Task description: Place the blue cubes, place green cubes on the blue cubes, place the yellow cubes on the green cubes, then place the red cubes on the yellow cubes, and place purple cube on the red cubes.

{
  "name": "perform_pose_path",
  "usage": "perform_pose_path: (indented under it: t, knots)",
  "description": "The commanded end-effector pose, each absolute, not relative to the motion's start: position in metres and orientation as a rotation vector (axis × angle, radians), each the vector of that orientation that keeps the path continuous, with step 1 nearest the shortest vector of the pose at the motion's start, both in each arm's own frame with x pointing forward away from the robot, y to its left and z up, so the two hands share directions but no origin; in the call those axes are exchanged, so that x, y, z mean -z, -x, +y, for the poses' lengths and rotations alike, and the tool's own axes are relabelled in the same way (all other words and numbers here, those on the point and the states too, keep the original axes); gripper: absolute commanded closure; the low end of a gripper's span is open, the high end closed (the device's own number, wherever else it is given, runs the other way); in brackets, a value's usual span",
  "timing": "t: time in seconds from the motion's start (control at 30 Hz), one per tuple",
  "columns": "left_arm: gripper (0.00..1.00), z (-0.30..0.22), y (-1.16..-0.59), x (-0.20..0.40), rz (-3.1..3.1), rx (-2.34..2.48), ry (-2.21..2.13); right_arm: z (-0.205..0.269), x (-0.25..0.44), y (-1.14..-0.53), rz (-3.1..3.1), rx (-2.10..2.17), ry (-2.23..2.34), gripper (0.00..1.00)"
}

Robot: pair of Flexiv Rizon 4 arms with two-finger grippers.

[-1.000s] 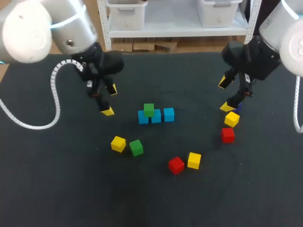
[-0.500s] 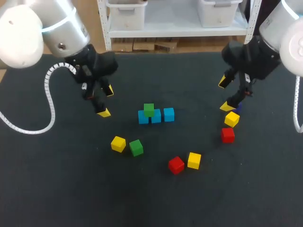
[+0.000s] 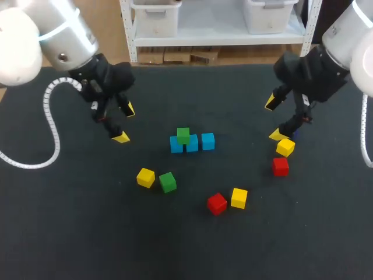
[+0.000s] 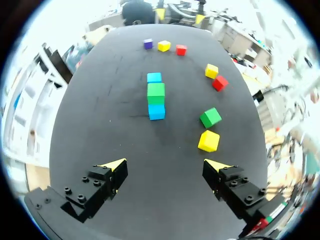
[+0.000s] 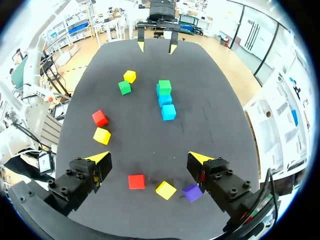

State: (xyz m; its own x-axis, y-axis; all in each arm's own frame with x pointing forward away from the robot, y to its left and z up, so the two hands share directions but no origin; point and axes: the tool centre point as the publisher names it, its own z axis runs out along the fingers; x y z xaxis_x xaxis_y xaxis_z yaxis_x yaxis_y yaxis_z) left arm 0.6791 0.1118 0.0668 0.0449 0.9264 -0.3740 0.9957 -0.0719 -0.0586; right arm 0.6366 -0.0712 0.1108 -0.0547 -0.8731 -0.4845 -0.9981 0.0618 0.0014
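Three blue cubes (image 3: pixel 192 144) sit in a row mid-tabletop with a green cube (image 3: pixel 183 135) on top, well apart from both tools. The left tool (image 3: pixel 123 123) hangs released and empty toward the left edge. The right tool (image 3: pixel 274 119), also released, hovers near the right edge, with the small purple cube (image 5: pixel 192 192) just beside one finger. A yellow cube (image 3: pixel 285 147) and a red cube (image 3: pixel 280 166) lie nearby. A second green cube (image 3: pixel 168 182) lies loose nearer the robot's edge.

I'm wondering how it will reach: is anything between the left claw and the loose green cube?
Partly. A yellow cube sits close beside the green cube, on the side facing the open left gripper. Nothing else visible lies between them.
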Motion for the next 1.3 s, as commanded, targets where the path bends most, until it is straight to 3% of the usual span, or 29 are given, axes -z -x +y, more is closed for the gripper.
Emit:
perform_pose_path:
  t: [0.03, 0.37, 1.3]
  knots:
    - [0.00, 0.123, -0.670, -0.070, 1.938, 0.451, -2.115, -0.068, -0.110, -0.634, 1.976, -0.489, 1.880, 0.00]
    - [0.00, 0.133, -0.674, -0.070, 1.989, 0.456, -2.056, -0.049, -0.111, -0.625, 1.840, -0.510, 1.954, 0.00]
    - [0.00, 0.133, -0.674, -0.070, 1.989, 0.456, -2.056, 0.072, -0.071, -0.578, 1.626, -0.513, 2.153, 0.00]
